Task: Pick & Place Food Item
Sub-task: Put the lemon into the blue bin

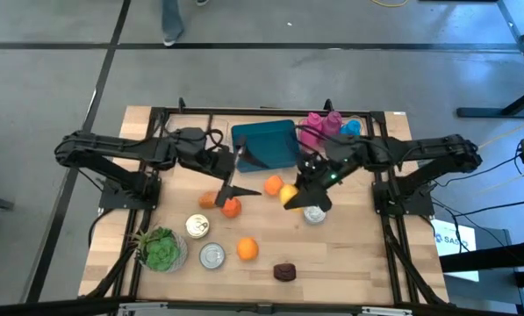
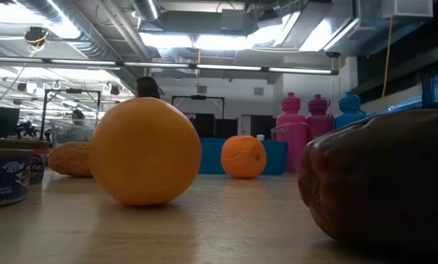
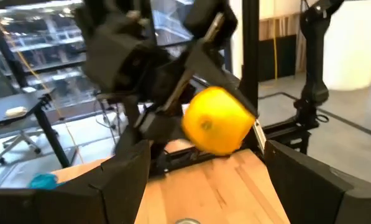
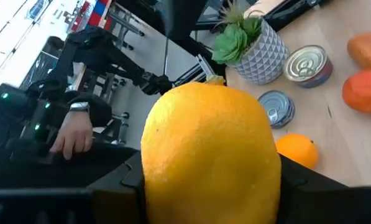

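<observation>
A yellow lemon (image 4: 210, 149) sits in my right gripper (image 1: 290, 195) near the table's middle; the left wrist view shows the lemon (image 3: 216, 121) above the wood. My left gripper (image 1: 231, 188) is open and touches nothing, just left of the lemon, its fingers (image 3: 129, 180) pointing toward it. A teal bin (image 1: 266, 145) stands on the table behind both grippers. My right gripper pinches the lemon between its two fingers (image 4: 114, 180), one on each side of its middle (image 4: 157, 155). The arm slants down at it from the table's right. The lemon is lifted clear of the table, as the left wrist view shows.
Oranges (image 1: 232, 207) (image 1: 247, 249) (image 1: 273, 185), a brownish fruit (image 1: 211, 200), cans (image 1: 197, 226) (image 1: 211, 255) (image 1: 314, 213), a dark brown item (image 1: 284, 272) and a potted plant (image 1: 161, 248) lie around. Pink bottles (image 1: 319, 123) and a blue one (image 1: 349, 127) stand far right. A person's hand (image 4: 70, 137) shows beyond the table.
</observation>
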Robot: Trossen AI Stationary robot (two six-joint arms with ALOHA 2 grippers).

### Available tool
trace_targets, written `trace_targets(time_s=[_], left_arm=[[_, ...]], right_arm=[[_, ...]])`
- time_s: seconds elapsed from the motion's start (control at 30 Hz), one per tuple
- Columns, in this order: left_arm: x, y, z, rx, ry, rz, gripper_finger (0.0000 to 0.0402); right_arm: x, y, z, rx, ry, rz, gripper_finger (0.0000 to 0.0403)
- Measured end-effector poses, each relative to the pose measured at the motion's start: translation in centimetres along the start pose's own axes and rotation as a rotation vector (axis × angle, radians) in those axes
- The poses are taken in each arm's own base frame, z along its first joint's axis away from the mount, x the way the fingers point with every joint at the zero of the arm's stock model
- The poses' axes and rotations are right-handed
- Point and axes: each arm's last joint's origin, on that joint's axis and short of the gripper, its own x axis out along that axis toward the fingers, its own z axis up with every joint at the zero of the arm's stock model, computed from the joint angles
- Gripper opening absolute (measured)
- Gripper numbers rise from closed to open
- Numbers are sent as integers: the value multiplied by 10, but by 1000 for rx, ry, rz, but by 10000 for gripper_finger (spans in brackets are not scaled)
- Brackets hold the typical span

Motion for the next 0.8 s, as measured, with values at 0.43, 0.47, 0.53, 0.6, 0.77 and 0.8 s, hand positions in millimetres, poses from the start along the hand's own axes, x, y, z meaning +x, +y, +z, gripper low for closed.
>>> trace_targets(time_s=[0.43,0.47,0.53,0.6,0.77,0.8], left_arm=[[24,3,13,76,31,-131,306],[24,2,12,84,29,-154,307],[27,2,12,96,19,-163,307],[28,3,12,98,15,-159,307],[34,3,9,103,-4,-161,307],[36,3,9,103,-5,-162,307]], right_arm=[[6,-6,14,-37,-23,77,181],[7,-6,14,-38,-23,80,181],[8,-6,15,-47,-26,100,181],[8,-7,16,-45,-22,105,181],[17,-13,18,-38,-17,95,181],[19,-14,19,-39,-17,99,181]])
